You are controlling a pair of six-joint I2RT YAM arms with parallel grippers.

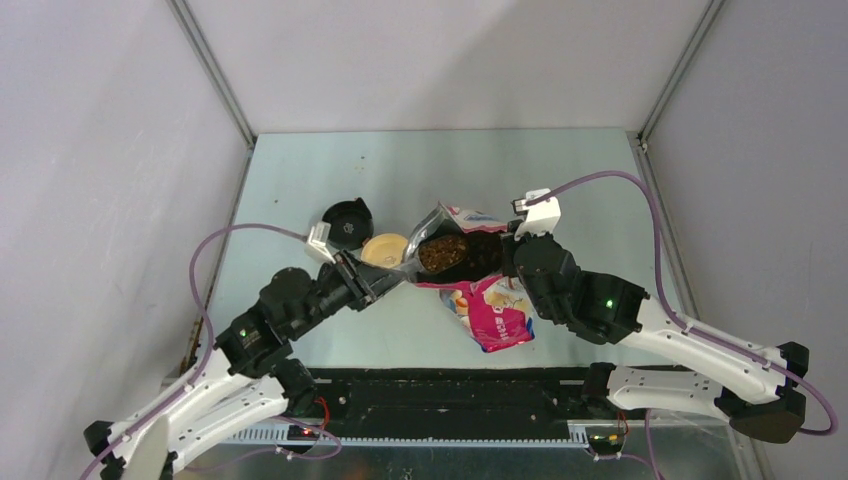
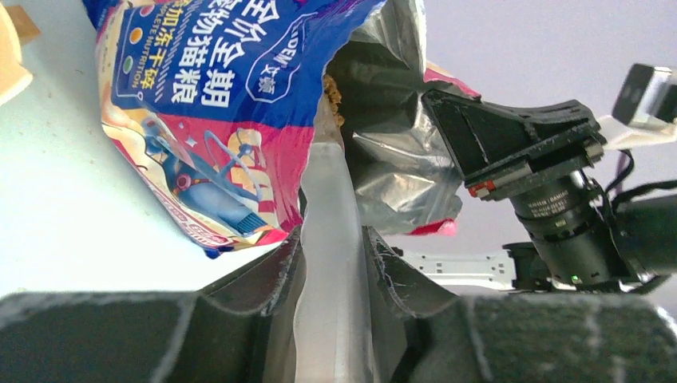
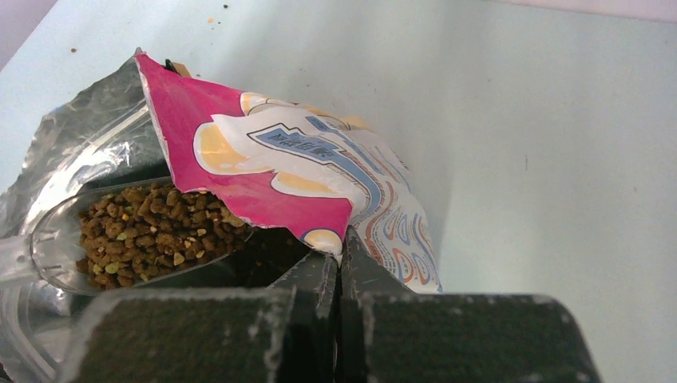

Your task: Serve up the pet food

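The glossy blue-and-pink bag [image 1: 495,310] lies on the pale desk [image 1: 320,170] between the two arms, with its mouth pulled open so the silver lining shows. The right gripper [image 3: 339,263] comes at the bag from the right. Its jaws are pressed together with a fold of the torn pink upper edge of the bag [image 3: 279,167] pinched between them, which holds that flap up. The left gripper [image 2: 331,239] reaches in from the bag's left side, and its jaws are clamped on the handle of a clear plastic scoop [image 2: 329,223]. The handle runs straight out from between the fingers into the bag's opening. The scoop's bowl [image 3: 48,239] sits inside the bag's mouth, just under the raised flap, and is heaped with pet food [image 3: 148,231], small brown pellets with a few paler bits among them. From above, the same load of pet food [image 1: 442,253] shows as a brown patch in the open end of the bag, and darker contents lie in shadow behind it. Just left of the bag's mouth stands a small tan bowl [image 1: 384,250], close to the left gripper [image 1: 385,280]. Beyond the bowl, farther from the bag, sits a black round object [image 1: 348,222]. A few stray crumbs lie on the desk past the bag's far edge in the right wrist view.
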